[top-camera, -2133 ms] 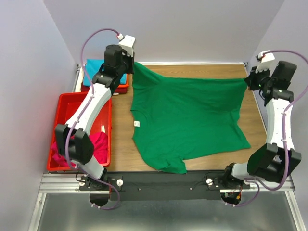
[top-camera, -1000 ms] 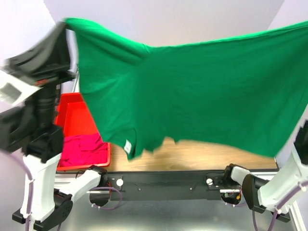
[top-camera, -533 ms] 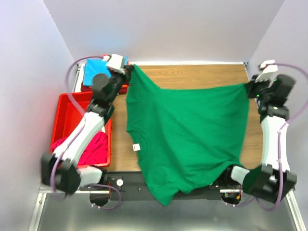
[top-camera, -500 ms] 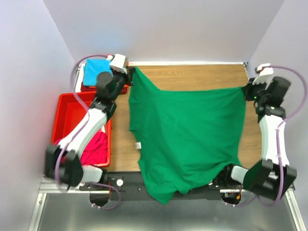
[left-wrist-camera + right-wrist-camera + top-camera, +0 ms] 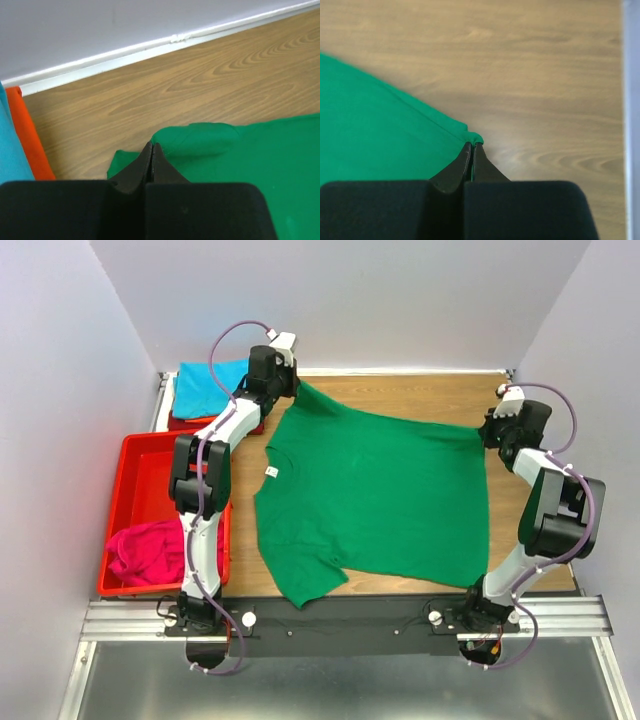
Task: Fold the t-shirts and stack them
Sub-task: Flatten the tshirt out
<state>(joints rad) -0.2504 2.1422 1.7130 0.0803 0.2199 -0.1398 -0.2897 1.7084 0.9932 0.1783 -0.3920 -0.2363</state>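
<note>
On wood-grain table [image 5: 400,400], pale walls [image 5: 400,300] around, green t-shirt [image 5: 380,490], corners pinched by left tool [image 5: 151,147], right tool [image 5: 472,146]

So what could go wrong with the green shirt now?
The right end effector pinches the green t-shirt only by a corner tip, so it might slip out. The cloth bunches beside the left end effector, so a crease could get folded in. One sleeve lies at the near edge of the table and may droop off.
</note>
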